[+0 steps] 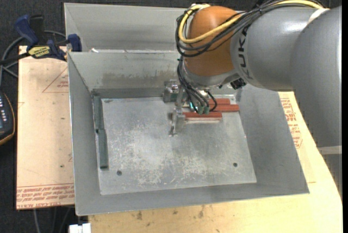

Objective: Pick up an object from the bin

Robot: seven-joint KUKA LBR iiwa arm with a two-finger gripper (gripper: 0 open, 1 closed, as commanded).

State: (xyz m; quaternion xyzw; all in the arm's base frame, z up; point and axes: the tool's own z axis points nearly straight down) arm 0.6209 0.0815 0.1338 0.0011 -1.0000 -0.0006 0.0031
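Observation:
My gripper [174,122] hangs low over the bin floor, a little right of the middle and toward the back wall. Just to its right lies a flat red bar-shaped thing [217,109] with a pale strip along its lower edge. Its left end sits right beside the gripper and is partly hidden under the wrist. I cannot make out whether the gripper touches it.
A long, thin grey-green bar [100,134] lies along the left wall of the bin floor, far from the gripper. The arm and its orange cover reach in from the right and hide the back right corner.

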